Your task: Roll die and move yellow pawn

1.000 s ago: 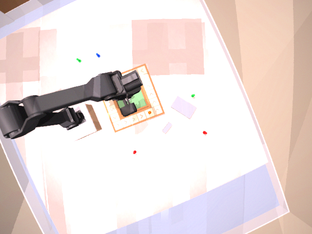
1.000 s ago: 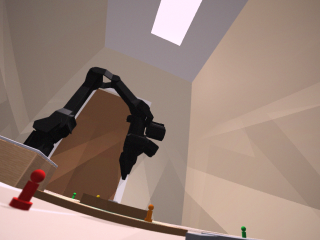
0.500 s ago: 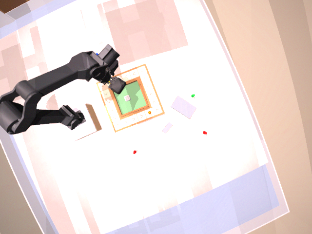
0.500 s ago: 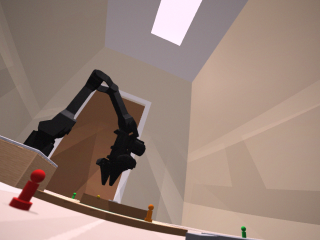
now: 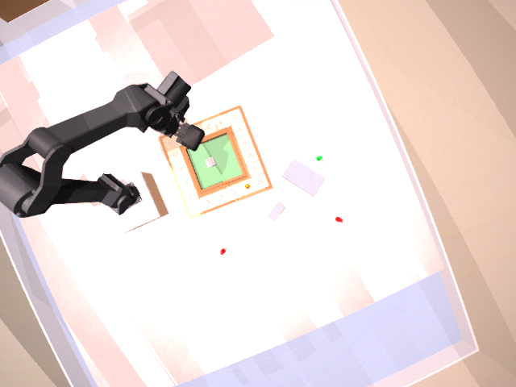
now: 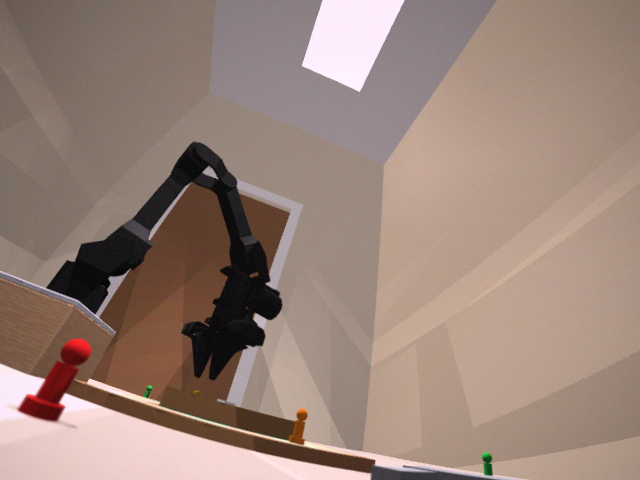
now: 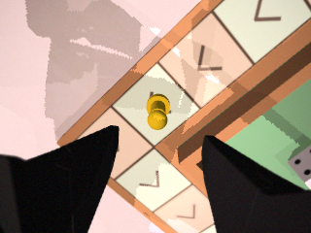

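The yellow pawn (image 6: 196, 393) (image 7: 156, 119) stands upright on a pale square near a corner of the track board (image 5: 250, 155); the arm hides it in the top view. The die (image 5: 210, 161) (image 7: 303, 164) rests on the green floor of the tray (image 5: 239, 151) (image 7: 262, 141); its top pips cannot be read clearly now. My gripper (image 6: 205, 377) (image 7: 160, 139) is open and empty, pointing down above the board. In the wrist view the pawn shows just beyond the gap between the fingertips, not between them.
An orange pawn (image 5: 247, 185) (image 6: 298, 427) stands on the board. Red pawns (image 5: 222, 251) (image 5: 339, 219) and a green pawn (image 5: 318, 158) stand off it, near a large grey block (image 5: 303, 177) and a smaller one (image 5: 276, 210). A wooden box (image 5: 154, 193) is beside the board.
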